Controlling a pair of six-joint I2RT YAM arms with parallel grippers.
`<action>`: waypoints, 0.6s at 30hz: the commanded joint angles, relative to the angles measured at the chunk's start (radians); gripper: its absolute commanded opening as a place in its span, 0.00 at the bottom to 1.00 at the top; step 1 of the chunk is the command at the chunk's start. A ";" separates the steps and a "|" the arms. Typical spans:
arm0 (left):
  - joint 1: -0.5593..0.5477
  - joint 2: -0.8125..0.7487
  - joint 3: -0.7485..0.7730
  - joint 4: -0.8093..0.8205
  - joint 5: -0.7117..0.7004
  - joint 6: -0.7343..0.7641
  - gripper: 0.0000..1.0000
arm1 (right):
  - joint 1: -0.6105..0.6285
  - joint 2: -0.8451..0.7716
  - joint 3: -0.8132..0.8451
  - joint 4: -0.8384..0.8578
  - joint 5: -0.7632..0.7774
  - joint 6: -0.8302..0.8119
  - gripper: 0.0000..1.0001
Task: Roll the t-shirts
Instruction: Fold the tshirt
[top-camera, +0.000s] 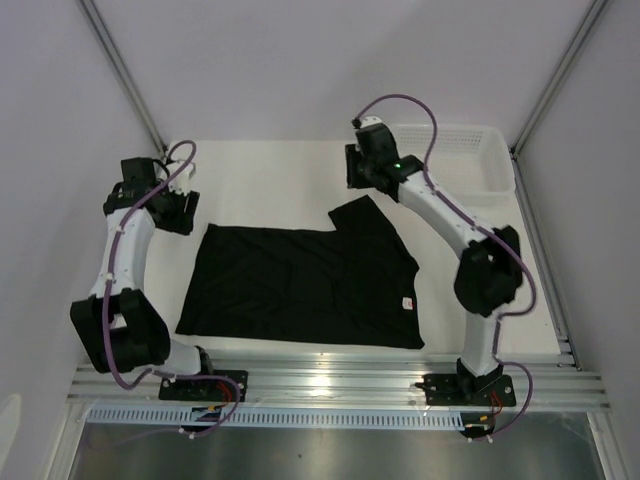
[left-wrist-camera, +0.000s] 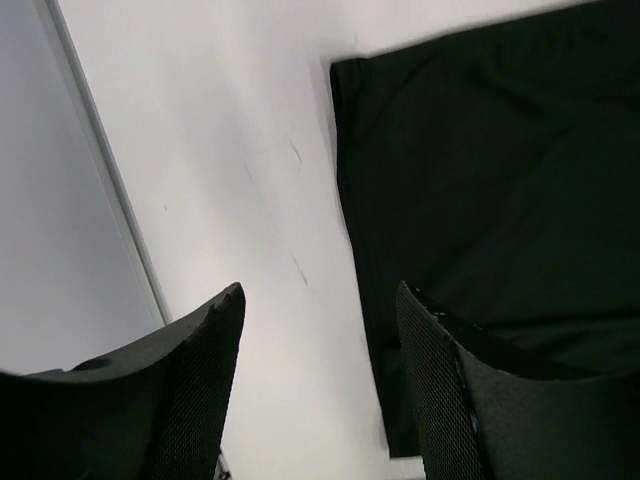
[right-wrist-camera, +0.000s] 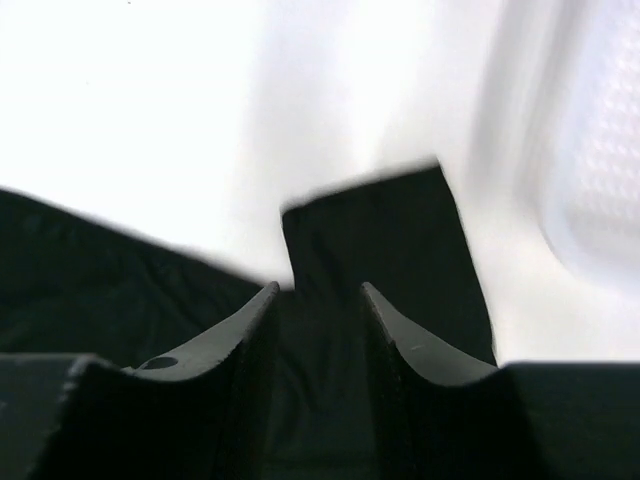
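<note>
The black t-shirt (top-camera: 300, 285) lies flat on the white table, a small light label (top-camera: 407, 303) at its near right and one sleeve (top-camera: 365, 220) sticking out toward the back. My left gripper (top-camera: 180, 213) hovers off the shirt's far left corner, open. In the left wrist view its jaws (left-wrist-camera: 320, 295) frame bare table, with the shirt's edge (left-wrist-camera: 480, 180) just to the right. My right gripper (top-camera: 358, 172) hangs over the sleeve end. In the right wrist view its jaws (right-wrist-camera: 318, 288) stand apart with the sleeve (right-wrist-camera: 380, 230) below them, nothing pinched.
A white mesh basket (top-camera: 465, 160) stands at the back right corner, close beside the right arm; its blurred rim (right-wrist-camera: 600, 150) shows in the right wrist view. White walls with metal rails enclose the table on both sides.
</note>
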 joint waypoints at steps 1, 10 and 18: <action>-0.014 0.121 0.108 0.029 -0.029 -0.127 0.65 | -0.028 0.221 0.254 -0.005 -0.027 -0.102 0.40; -0.060 0.375 0.268 0.021 -0.063 -0.198 0.59 | -0.061 0.674 0.667 -0.071 0.054 -0.083 0.41; -0.106 0.591 0.415 -0.003 -0.044 -0.287 0.57 | -0.055 0.788 0.698 -0.020 0.226 -0.161 0.45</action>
